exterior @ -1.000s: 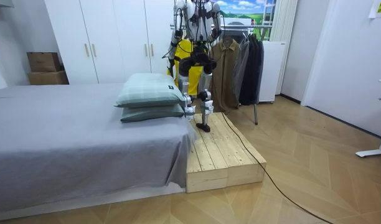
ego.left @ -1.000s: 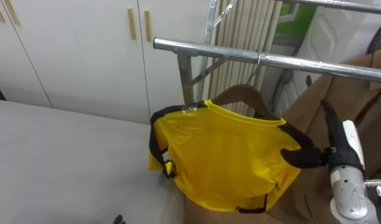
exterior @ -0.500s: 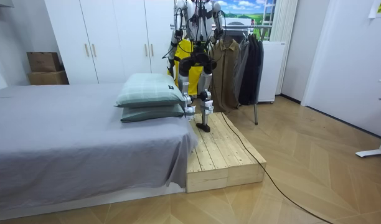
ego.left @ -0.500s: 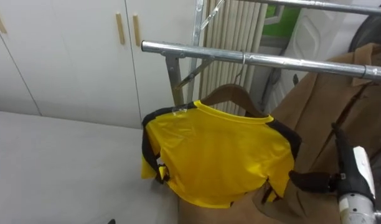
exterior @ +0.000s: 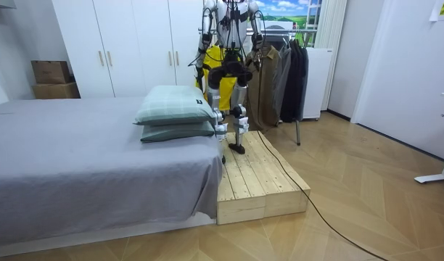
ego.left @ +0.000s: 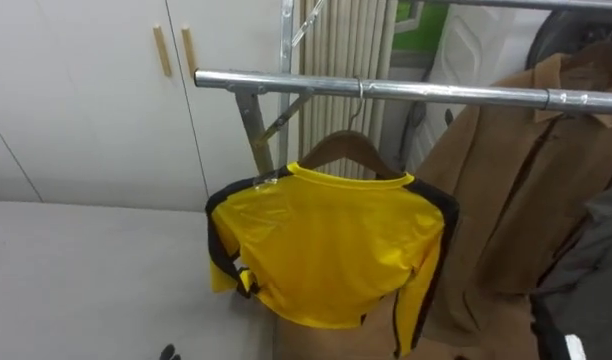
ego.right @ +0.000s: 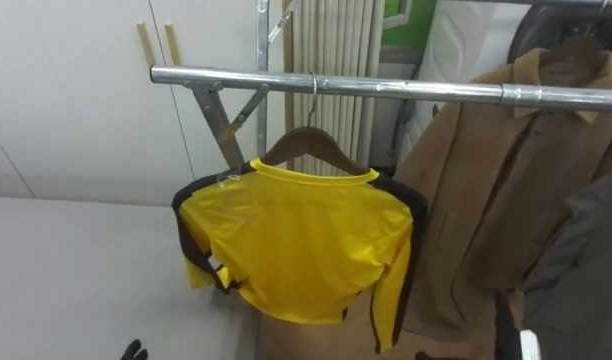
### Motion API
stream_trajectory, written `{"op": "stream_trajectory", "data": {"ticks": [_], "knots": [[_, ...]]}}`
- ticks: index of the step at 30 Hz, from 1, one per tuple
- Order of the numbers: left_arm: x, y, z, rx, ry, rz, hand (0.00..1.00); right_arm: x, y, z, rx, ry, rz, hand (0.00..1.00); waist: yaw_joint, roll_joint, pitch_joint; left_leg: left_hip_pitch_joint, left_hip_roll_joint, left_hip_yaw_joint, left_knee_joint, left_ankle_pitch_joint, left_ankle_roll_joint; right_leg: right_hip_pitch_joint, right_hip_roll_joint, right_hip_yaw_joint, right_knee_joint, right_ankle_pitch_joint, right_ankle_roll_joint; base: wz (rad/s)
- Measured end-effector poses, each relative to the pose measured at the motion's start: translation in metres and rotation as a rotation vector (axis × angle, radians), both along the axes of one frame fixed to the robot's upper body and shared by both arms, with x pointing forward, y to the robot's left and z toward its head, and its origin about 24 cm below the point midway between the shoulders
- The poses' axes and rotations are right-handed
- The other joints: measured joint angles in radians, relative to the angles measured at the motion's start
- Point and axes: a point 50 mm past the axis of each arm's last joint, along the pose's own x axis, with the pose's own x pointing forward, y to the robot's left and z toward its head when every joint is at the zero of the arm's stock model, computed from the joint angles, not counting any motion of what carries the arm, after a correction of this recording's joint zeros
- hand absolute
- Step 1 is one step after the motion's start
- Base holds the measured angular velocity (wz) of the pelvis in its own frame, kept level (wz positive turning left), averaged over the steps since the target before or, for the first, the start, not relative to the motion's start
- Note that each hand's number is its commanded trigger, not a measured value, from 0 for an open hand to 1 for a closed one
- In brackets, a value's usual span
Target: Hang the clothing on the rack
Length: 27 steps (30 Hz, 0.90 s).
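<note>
The robot stands on a low platform of pale wooden planks (exterior: 262,181) beside a wide bed with a grey cover (exterior: 99,159). It faces the clothes rack with its back to the room camera. A white wardrobe with slim wooden handles (ego.left: 76,100) forms the wall behind the rack. Two green-grey pillows (exterior: 175,105) lie stacked on the bed corner nearest the robot.

A horizontal silver metal rail (ego.left: 436,93) crosses the eye views. A long brown coat (ego.left: 506,190) hangs from it on the right, with a dark grey garment (ego.left: 586,260) beyond it at the edge.

The task item, a yellow shirt with black trim (ego.left: 326,245), hangs on a curved brown wooden hanger (ego.left: 346,148). The hanger's hook sits over the rail, left of the coat. The shirt's right sleeve overlaps the coat's front. Neither hand touches the shirt.

The left hand (ego.left: 166,352) is at the lower edge, over the bed. The right hand (ego.left: 542,332) is at the lower right corner. The right hand is spread open. It cannot be determined whether the left hand is spread or closed.
</note>
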Motion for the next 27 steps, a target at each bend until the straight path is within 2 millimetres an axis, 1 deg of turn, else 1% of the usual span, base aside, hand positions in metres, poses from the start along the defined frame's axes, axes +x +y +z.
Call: {"op": "stream_trajectory", "data": {"ticks": [2,3,6,8,12,14,16,20,22,27], "knots": [[-0.008,0.003,-0.007,0.002,0.043,0.017,0.00,-0.012,-0.001,-0.013,0.018,0.069,-0.006,0.00,-0.002,0.005,0.0017,0.006,0.000,0.000,0.000,0.000,0.000,0.006,0.000,-0.003,0.000,0.000,0.000,0.00],[-0.010,0.003,-0.008,0.002,0.049,0.019,0.00,-0.015,-0.002,-0.016,0.028,0.082,-0.011,0.00,0.000,0.006,0.0022,0.006,-0.001,0.000,0.000,0.000,0.000,0.006,0.000,-0.003,0.000,0.000,0.000,0.00],[-0.019,0.006,-0.016,0.006,0.095,0.041,0.00,-0.031,-0.003,-0.032,0.100,0.155,-0.045,0.00,0.004,0.007,0.0026,0.011,-0.001,-0.004,-0.001,0.000,0.000,0.011,0.000,0.001,-0.001,-0.002,0.002,0.00],[-0.024,0.007,-0.019,0.006,0.113,0.052,0.00,-0.047,-0.004,-0.044,0.160,0.225,-0.058,0.00,0.006,0.005,0.0040,0.011,-0.001,-0.006,-0.001,0.000,0.000,0.011,0.001,0.002,-0.001,-0.007,0.009,0.00],[-0.029,0.008,-0.021,0.015,0.104,0.060,0.00,-0.069,-0.003,-0.058,0.243,0.299,-0.090,0.00,0.004,0.004,0.0041,0.009,-0.001,-0.009,-0.002,-0.002,0.002,0.010,0.001,0.002,-0.001,-0.006,0.012,0.00],[-0.033,0.008,-0.024,0.017,0.111,0.063,0.00,-0.085,-0.003,-0.066,0.285,0.347,-0.111,0.00,0.006,0.005,0.0032,0.009,0.001,-0.006,-0.004,-0.009,0.000,0.006,0.003,-0.004,-0.001,-0.003,0.013,-0.02],[-0.034,0.008,-0.026,0.020,0.118,0.063,0.00,-0.092,-0.002,-0.069,0.306,0.376,-0.113,0.00,0.006,0.008,0.0014,0.008,0.002,-0.005,-0.010,-0.014,-0.006,0.000,0.006,-0.002,0.001,0.001,0.010,-0.07],[-0.037,0.007,-0.029,0.020,0.128,0.065,0.00,-0.102,0.000,-0.073,0.337,0.406,-0.097,0.00,0.002,0.007,-0.0014,0.011,0.001,-0.001,-0.016,-0.019,-0.006,0.000,0.006,-0.006,0.003,0.005,0.007,-0.01],[-0.037,0.007,-0.029,0.019,0.130,0.066,0.00,-0.103,0.001,-0.074,0.347,0.414,-0.091,0.00,0.000,0.007,-0.0016,0.012,0.001,-0.002,-0.017,-0.020,-0.005,0.000,0.006,-0.007,0.002,0.005,0.006,0.00],[-0.038,0.006,-0.030,0.018,0.137,0.056,0.00,-0.116,0.001,-0.079,0.363,0.467,-0.101,0.00,-0.005,0.006,-0.0019,0.011,0.001,-0.009,-0.018,-0.022,-0.004,0.001,0.005,-0.012,0.000,0.000,0.005,0.03]]}}
